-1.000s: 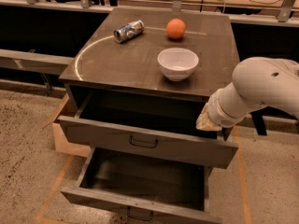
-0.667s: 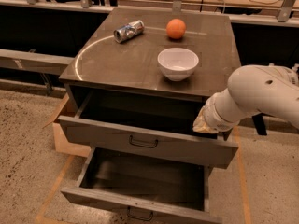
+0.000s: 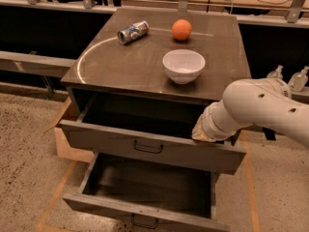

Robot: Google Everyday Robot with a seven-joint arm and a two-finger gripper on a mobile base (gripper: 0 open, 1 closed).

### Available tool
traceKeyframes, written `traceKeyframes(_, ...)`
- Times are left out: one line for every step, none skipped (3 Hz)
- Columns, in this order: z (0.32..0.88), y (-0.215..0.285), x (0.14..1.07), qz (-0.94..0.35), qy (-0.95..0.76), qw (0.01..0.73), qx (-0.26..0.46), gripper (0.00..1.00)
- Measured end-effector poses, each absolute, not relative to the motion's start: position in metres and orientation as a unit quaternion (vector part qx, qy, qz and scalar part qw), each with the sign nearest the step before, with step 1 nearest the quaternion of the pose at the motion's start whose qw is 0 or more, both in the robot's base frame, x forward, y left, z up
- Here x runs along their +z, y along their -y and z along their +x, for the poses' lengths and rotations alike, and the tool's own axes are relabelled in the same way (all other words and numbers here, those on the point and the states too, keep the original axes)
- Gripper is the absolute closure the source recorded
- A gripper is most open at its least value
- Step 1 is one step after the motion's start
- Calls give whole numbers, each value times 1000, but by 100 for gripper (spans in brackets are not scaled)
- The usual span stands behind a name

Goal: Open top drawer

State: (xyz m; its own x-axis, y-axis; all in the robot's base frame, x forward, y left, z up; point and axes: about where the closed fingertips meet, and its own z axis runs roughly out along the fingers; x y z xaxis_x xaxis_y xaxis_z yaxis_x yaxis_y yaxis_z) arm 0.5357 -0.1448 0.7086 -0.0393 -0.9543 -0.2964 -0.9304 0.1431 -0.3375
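Observation:
The top drawer (image 3: 159, 151) is a wide dark grey-brown drawer. It stands pulled out from the cabinet, and its inside shows dark and empty. Its small black handle (image 3: 148, 148) is at the centre of the front. My gripper (image 3: 206, 131) is at the end of the white arm (image 3: 260, 105). It sits at the right end of the top drawer, just behind the upper edge of the front and well right of the handle. The lower drawer (image 3: 145, 211) is also pulled out, further than the top one.
On the cabinet top (image 3: 120, 62) stand a white bowl (image 3: 183, 65), an orange (image 3: 182, 29) and a lying can (image 3: 133, 32). A cardboard box (image 3: 65, 141) sits on the floor at the cabinet's left. Dark shelving runs behind.
My arm and gripper have shifted a little left and down along the top drawer's right end. The drawers have not visibly moved.

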Motion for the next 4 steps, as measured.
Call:
traceKeyframes(548,141,702,-655,-717,235,-38,100)
traceKeyframes(560,139,696,-661,-710,236,-52,100)
traceKeyframes(563,136,685,-671,-703,230,-57,100)
traceKeyframes(558,131,673,-682,-696,220,-52,100)
